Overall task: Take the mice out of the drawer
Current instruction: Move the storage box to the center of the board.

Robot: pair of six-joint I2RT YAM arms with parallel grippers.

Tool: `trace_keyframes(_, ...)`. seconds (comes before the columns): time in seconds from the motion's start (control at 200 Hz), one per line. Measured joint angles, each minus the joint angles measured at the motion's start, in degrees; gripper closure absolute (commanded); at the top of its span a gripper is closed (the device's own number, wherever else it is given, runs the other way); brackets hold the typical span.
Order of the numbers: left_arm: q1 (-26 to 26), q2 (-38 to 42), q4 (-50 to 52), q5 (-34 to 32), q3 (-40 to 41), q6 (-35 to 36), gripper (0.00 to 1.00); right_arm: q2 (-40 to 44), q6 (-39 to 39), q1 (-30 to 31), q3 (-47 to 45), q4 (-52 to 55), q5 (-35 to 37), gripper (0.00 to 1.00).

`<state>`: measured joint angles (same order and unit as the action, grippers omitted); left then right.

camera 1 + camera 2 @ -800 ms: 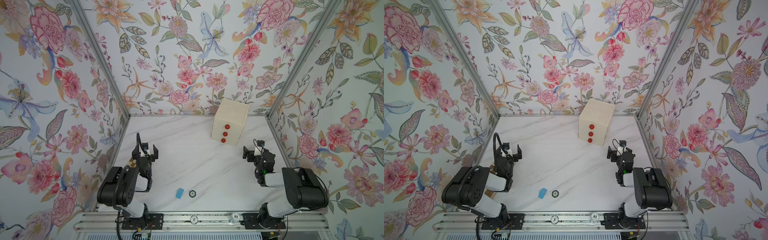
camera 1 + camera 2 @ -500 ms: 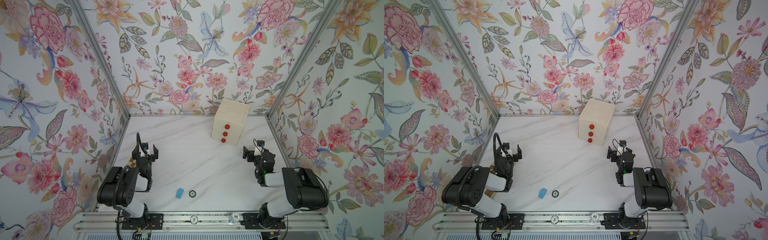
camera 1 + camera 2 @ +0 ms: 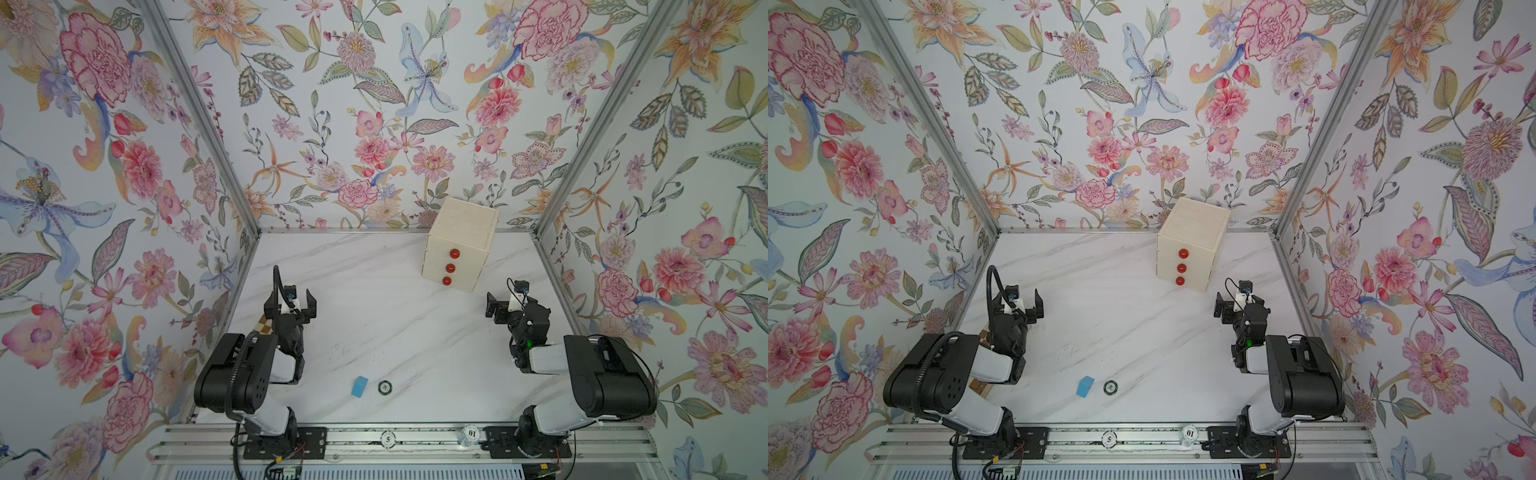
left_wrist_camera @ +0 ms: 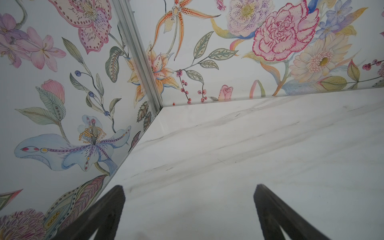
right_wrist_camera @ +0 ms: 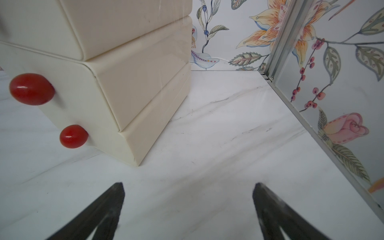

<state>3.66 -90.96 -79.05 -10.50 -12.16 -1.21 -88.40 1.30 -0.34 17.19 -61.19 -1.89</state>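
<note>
While the left arm (image 3: 249, 374) and right arm (image 3: 606, 374) crouch folded over the table (image 3: 395, 316), both jaws stand spread.

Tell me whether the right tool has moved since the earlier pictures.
No. In a top view the right tool keeps the same offset from the drawer unit's bottom red knob as before.

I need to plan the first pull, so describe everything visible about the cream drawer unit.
The drawer unit is a cream, glossy, plastic-looking box holding three stacked drawers, each with one round red knob. All three drawers are shut, so no contents show. It stands upright on the marble table, close to the back wall, turned at a slant to it. Only the table visibly touches it.
</note>
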Motion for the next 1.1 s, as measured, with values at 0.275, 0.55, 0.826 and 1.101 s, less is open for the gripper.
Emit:
trace_keyframes(0.275,0.0,0.0,0.0,0.0,0.0,0.0,0.0,0.0,0.0,0.0,0.0,0.0,0.4,0.01)
trace_keyframes(0.55,0.0,0.0,0.0,0.0,0.0,0.0,0.0,0.0,0.0,0.0,0.0,0.0,0.4,0.01)
trace_keyframes(0.826,0.0,0.1,0.0,0.0,0.0,0.1,0.0,0.1,0.0,0.0,0.0,0.1,0.4,0.01)
trace_keyframes(1.101,3.3,21.6,18.0,-0.3,-3.8,-1.0,0.0,15.5,-0.1,5.9,11.3,25.4,-0.6,0.01)
